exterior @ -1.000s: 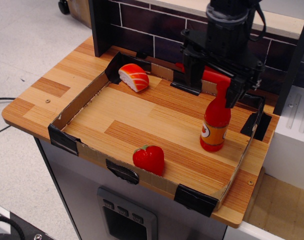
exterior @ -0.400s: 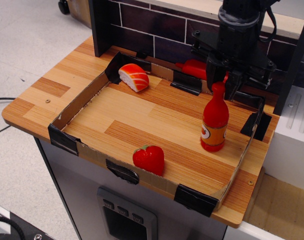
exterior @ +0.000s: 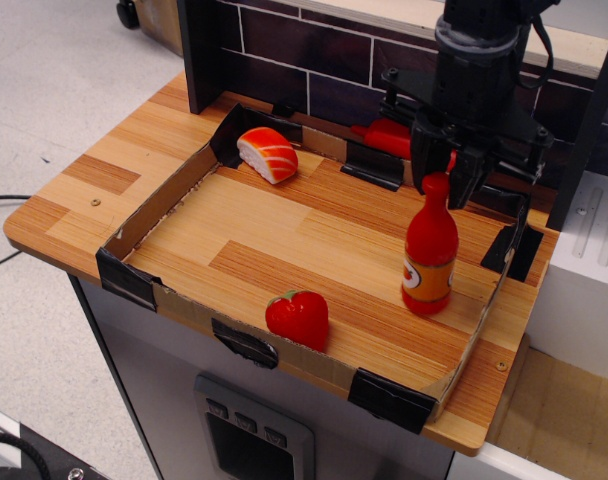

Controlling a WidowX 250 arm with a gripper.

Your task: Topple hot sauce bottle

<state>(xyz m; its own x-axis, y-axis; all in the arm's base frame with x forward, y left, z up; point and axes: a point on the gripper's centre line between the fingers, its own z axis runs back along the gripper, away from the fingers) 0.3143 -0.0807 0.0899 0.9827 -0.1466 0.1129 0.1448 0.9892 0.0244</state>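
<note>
Hot sauce bottle (exterior: 430, 250) upright, long axis vertical, cap topmost

No readable text anywhere I can see. Hot sauce bottle (exterior: 430, 250) label shows only round white-red emblem, no legible lettering.

The small red plastic hot sauce bottle (exterior: 430, 252) looks glossy and smooth, standing on a matt wood-grain laminate worktop (exterior: 274, 240) edged with rough brown cardboard walls (exterior: 156, 205).

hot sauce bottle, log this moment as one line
hot sauce bottle: upright, right side of tray | gripper: just behind cap | topple: not done
</note>
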